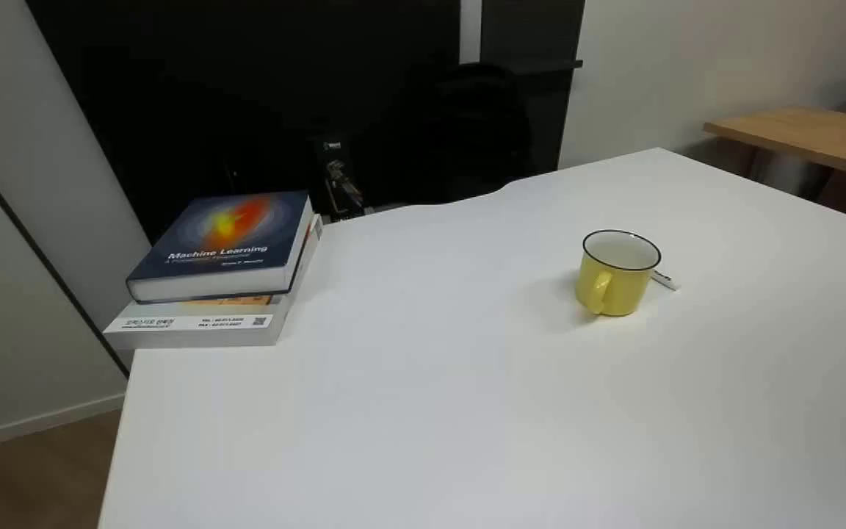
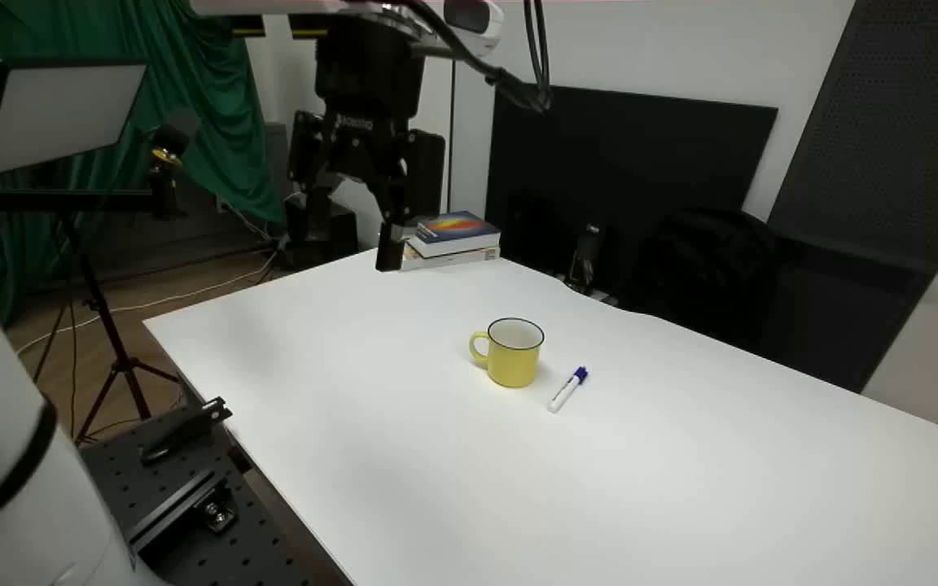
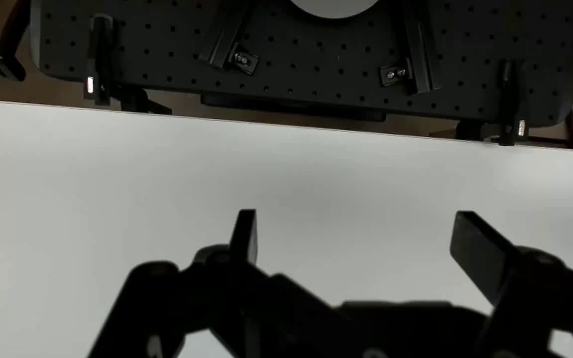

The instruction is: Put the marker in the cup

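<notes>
At left in an exterior view, the pincer [image 2: 354, 232] hangs above the desk [image 2: 721, 488], jaws parted, holding nothing; its exact height is hard to judge. To its right, the yellow cup [image 2: 514, 358] stands upright. Farther right, the marker [image 2: 568, 388] lies just beside the cup, apart. Step: pick-up, apparently not begun. Next: traverse right, descend, align across the barrel, grip.

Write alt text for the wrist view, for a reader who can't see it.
The gripper, wide open and holding nothing, juts up from the bottom of the picture over a white table. Across the top, past the table's straight edge, runs a black plate dotted with small holes.
</notes>
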Robot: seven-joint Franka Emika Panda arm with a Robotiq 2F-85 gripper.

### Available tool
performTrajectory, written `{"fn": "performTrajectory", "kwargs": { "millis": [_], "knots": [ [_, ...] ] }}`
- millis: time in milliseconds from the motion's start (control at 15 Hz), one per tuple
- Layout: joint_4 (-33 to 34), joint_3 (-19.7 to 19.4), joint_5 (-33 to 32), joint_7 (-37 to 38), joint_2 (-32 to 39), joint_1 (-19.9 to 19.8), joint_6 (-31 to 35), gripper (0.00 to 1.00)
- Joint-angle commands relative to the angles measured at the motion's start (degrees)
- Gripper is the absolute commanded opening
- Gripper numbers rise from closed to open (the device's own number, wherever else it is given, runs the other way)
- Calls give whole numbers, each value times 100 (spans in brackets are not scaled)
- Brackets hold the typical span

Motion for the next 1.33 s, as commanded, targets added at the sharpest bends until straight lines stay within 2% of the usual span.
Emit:
{"fn": "performTrajectory", "kwargs": {
  "millis": [0,733,1000,1267],
  "knots": [
    [7,-35,-20,25,4,42,-7,100],
    [7,-35,-20,25,5,42,-6,100],
    [-264,-152,-232,-153,513,-61,495,100],
    [-330,-426,-471,-207,1468,-325,1504,100]
  ]
}}
